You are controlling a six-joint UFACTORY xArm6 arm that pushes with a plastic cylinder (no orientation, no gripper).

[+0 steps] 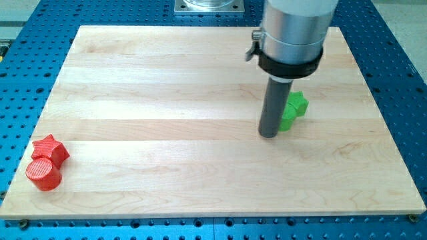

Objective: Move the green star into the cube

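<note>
A green star lies on the wooden board at the view's right of middle. My tip stands right against a green cube's left side, partly hiding it; they look to be touching. A red star lies at the board's lower left. A red cylinder sits just below it, touching it. The green cube shows in part, touching the green star.
The board lies on a blue perforated table. A grey metal mount stands at the view's top, just beyond the board's far edge. The arm's large silver body hangs over the board's upper right.
</note>
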